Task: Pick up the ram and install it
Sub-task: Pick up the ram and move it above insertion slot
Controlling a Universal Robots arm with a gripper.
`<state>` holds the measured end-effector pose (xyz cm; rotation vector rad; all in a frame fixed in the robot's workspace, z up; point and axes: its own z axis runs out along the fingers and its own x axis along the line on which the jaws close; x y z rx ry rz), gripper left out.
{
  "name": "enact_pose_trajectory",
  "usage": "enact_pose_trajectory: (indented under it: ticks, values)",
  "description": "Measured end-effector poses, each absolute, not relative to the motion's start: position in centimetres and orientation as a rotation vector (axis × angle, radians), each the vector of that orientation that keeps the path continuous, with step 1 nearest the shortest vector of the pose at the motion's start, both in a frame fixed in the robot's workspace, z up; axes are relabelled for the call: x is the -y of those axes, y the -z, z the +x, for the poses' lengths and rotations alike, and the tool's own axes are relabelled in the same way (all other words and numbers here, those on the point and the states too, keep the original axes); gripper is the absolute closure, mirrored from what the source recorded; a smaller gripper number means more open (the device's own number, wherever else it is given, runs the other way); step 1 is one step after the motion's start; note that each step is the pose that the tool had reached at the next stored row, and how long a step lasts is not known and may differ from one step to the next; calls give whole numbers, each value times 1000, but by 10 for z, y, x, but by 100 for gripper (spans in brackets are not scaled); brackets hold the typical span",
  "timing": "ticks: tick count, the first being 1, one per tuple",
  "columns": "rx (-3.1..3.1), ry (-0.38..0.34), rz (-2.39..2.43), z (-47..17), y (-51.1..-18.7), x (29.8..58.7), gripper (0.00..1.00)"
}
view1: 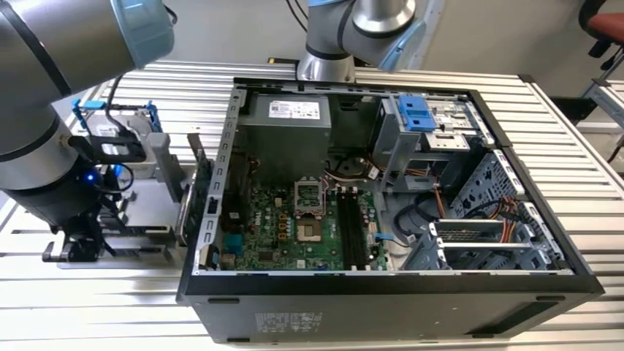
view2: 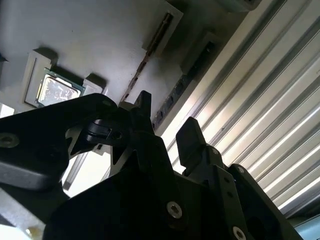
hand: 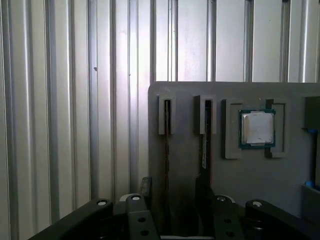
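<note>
1. ram [hand: 166,150]: 2 sticks in total. Both stand edge-on in the gray holder [hand: 186,150], side by side, one in each of its 2 slots [hand: 161,115]. The second stick [hand: 205,145] is the one nearer the holder's CPU recess.
2. end effector [view2: 167,119]: 2 fingers [view2: 142,107], spread with an open gap, tips just over the holder at the sticks' free ends. Pinching nothing visible. Can't tell which stick lines up with the gap.
3. 1 CPU [hand: 257,127] sits in the holder's recess, just beside the second stick.
4. The holder lies on the slatted counter [hand: 60,100]. 1 open PC case [view1: 390,289] stands beside the holder, on the exterior view's right.
</note>
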<state>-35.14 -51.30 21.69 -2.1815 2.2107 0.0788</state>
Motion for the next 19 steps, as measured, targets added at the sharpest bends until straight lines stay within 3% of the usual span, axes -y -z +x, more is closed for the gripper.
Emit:
enact_pose_trajectory:
  ticks: [19]
  values:
    - [-2224,-77,-2168,-352,-199,513,0]
